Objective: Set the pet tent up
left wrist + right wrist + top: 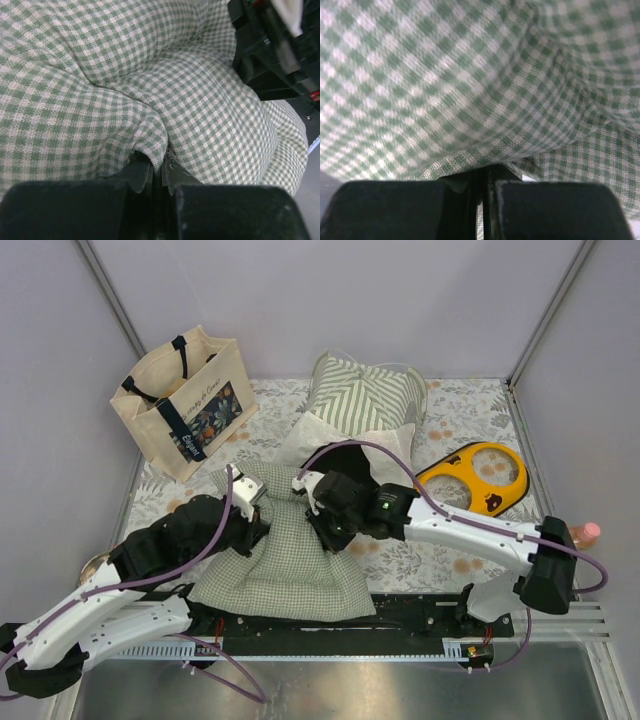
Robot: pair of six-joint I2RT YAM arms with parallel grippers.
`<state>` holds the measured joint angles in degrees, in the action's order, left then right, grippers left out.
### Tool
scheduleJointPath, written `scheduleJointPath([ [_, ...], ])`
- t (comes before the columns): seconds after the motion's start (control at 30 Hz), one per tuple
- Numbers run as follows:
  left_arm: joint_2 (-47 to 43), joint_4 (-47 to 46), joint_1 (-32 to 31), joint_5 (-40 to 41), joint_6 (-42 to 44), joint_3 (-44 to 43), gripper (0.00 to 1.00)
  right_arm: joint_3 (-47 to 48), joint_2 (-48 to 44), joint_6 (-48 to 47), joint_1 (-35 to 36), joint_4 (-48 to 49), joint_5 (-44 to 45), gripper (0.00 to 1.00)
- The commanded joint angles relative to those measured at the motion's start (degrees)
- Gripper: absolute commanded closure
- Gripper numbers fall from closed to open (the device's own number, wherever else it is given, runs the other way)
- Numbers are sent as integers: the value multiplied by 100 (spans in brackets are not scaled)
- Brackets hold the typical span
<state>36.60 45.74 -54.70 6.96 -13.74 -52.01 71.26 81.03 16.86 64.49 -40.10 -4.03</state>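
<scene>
Left pincer (pixel 258 525): shut tight, pinching a fold of the checked cushion (pixel 290 565).
Right pincer (pixel 326 530): shut tight, pinching the same cushion from the other side.
Pet tent (pixel 362 392): standing set up at the back of the surface (pixel 455 405), behind the cushion and both pincers, nearer the right one.
Tote bag (pixel 185 400): standing at the back left.

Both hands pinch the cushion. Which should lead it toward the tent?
Right, probably: the right hand grips the cushion close before the tent; the left hand grips farther left.
</scene>
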Motion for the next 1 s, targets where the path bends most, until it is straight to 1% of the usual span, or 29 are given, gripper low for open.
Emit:
scheduleJointPath([
  [0.0, 66, -345, -67, 42, 29, -266, 100, 581, 482, -885, 12, 565, 86, 100],
  [0.13, 329, -819, -67, -212, -76, -213, 100, 529, 563, -1027, -339, 608, 298, 100],
  [0.3, 795, -1689, -67, -511, -191, -73, 100, 55, 282, -1010, -998, 854, 315, 100],
  [0.37, 1006, -1962, -67, -634, -200, -73, 100, -129, 159, -931, -1140, 907, 368, 100],
  [0.47, 1340, -2392, -67, -854, -208, -46, 100, -551, -8, -606, -1193, 1030, 745, 100],
  [0.53, 1542, -2647, -67, -907, -217, -3, 100, -946, -131, -220, -1202, 1170, 1000, 99],
  [0.57, 1613, -2771, -67, -864, -235, 24, 100, -1122, -227, -53, -1202, 1266, 1088, 94],
  [0.6, 1700, -2868, -67, -820, -252, 50, 100, -1306, -324, 149, -1202, 1354, 1219, 91],
  [0.63, 1780, -2929, -67, -784, -261, 68, 100, -1430, -421, 307, -1202, 1399, 1308, 83],
  [0.67, 1859, -2956, -67, -723, -278, 77, 100, -1544, -552, 439, -1202, 1417, 1387, 64],
  [0.73, 1947, -3000, -67, -521, -296, 103, 100, -1712, -912, 642, -1202, 1452, 1545, 40],
  [0.77, 1982, -3026, -67, -477, -288, 112, 100, -1773, -1114, 712, -1202, 1496, 1676, 31],
  [0.8, 2017, -3035, -67, -442, -287, 121, 100, -1800, -1421, 739, -1202, 1470, 1782, 24],
  [0.87, 2070, -3070, -67, -424, -296, 121, 100, -1774, -1799, 731, -1202, 1365, 1958, 15],
  [0.97, 2176, -3080, -67, -415, -322, 130, 100, -1634, -2196, 678, -1202, 1171, 2091, 6],
])
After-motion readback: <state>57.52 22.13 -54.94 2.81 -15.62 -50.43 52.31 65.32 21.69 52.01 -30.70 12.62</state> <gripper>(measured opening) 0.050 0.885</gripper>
